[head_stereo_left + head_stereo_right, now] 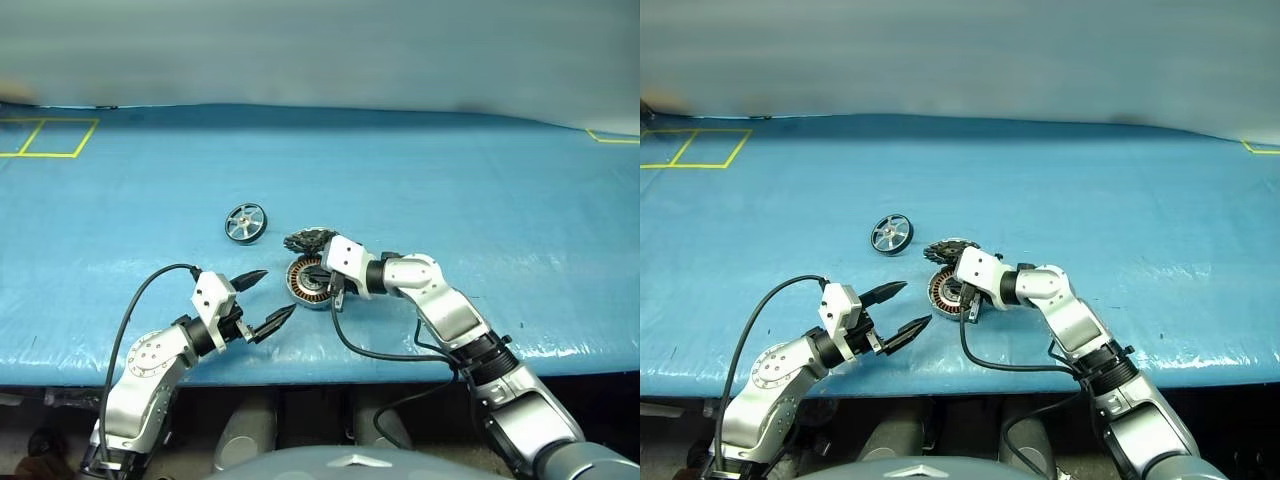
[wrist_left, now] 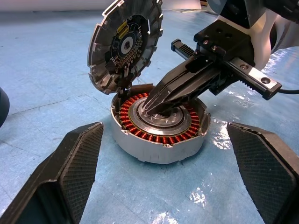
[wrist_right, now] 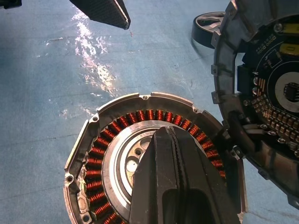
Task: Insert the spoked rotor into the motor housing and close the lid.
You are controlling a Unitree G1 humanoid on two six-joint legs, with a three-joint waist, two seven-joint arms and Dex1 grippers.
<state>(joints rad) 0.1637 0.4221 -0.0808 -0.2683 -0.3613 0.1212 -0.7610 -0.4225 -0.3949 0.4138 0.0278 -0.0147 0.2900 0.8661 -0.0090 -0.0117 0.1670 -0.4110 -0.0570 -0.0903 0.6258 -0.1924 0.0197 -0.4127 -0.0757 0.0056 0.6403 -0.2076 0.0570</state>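
The motor housing [image 1: 303, 285] lies on the blue table, showing its ring of copper windings [image 2: 140, 133] around a silver centre. Its lid [image 2: 124, 44] stands tilted up at the housing's far edge, dark ribbed face toward me. My right gripper [image 1: 320, 275] is shut, empty, and its tips [image 2: 152, 105] rest on the silver centre. The spoked rotor [image 1: 246, 222] sits alone on the table, beyond and to the left of the housing. My left gripper [image 1: 277, 292] is open, just left of the housing, with nothing between its fingers [image 2: 70, 172].
The table is covered in a blue sheet [image 1: 450, 200], and its front edge [image 1: 400, 365] runs beneath my arms. Yellow tape squares [image 1: 50, 138] mark the far left, with another tape line [image 1: 612, 138] at the far right. A black cable [image 1: 370, 352] hangs from my right wrist.
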